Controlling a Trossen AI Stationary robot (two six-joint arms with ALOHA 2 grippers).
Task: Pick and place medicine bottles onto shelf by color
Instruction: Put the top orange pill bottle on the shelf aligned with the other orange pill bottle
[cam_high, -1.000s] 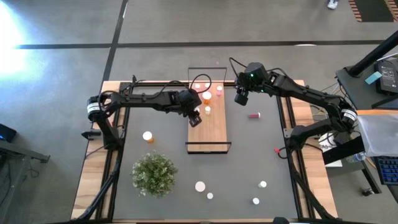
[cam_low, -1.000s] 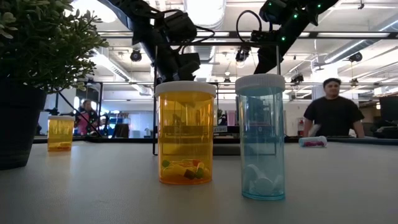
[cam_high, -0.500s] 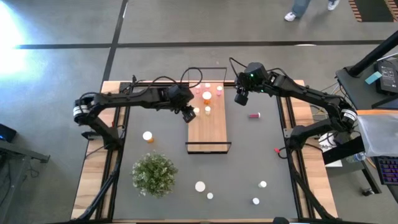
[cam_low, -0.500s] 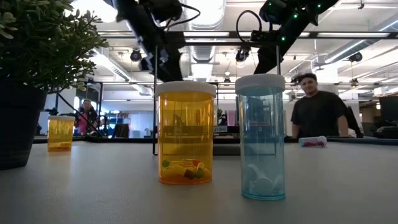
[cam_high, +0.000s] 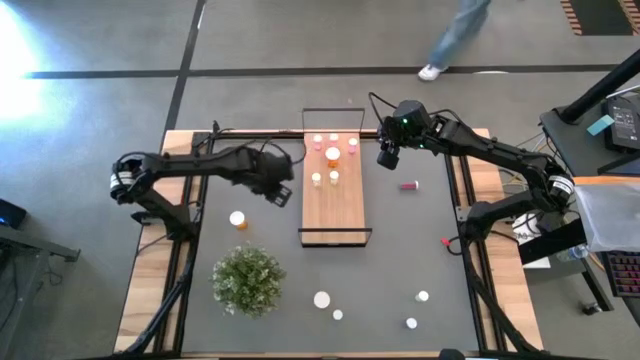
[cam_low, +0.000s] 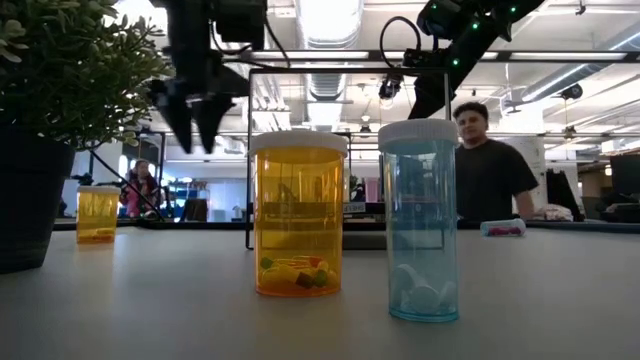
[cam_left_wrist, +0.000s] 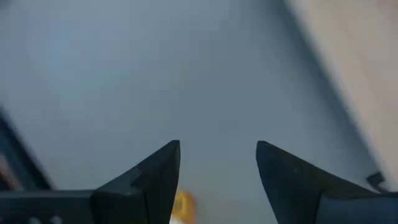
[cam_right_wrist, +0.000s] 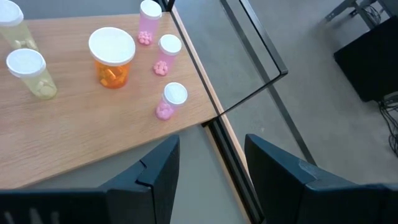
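The wooden shelf (cam_high: 335, 205) lies mid-table. At its far end stand several bottles: pink ones (cam_right_wrist: 163, 54), an orange one (cam_right_wrist: 112, 62) and two pale yellow ones (cam_high: 316, 178). My left gripper (cam_high: 279, 191) hangs open and empty above the mat just left of the shelf, fingers pointing down (cam_low: 195, 115). In its wrist view (cam_left_wrist: 217, 144) an orange bottle (cam_left_wrist: 181, 204) shows below. My right gripper (cam_high: 388, 156) stands open and empty (cam_right_wrist: 211, 140) off the shelf's far right corner. More bottles stand on the mat: an orange one (cam_high: 238, 219) and white-capped ones (cam_high: 322, 299). A pink one (cam_high: 409, 185) lies on its side.
A bushy plant (cam_high: 247, 280) stands at the near left of the mat. In the low view an orange bottle (cam_low: 298, 215) and a blue one (cam_low: 420, 220) stand close to the camera. The shelf's black wire frame (cam_right_wrist: 261, 56) rises at its far end. A person (cam_low: 485, 170) stands beyond the table.
My left gripper has drawn off the shelf toward the table's left edge, risen a little, and rolled its wrist so its fingers point down. The pale yellow bottle it stood over now shows uncovered on the shelf. My right arm has kept still.
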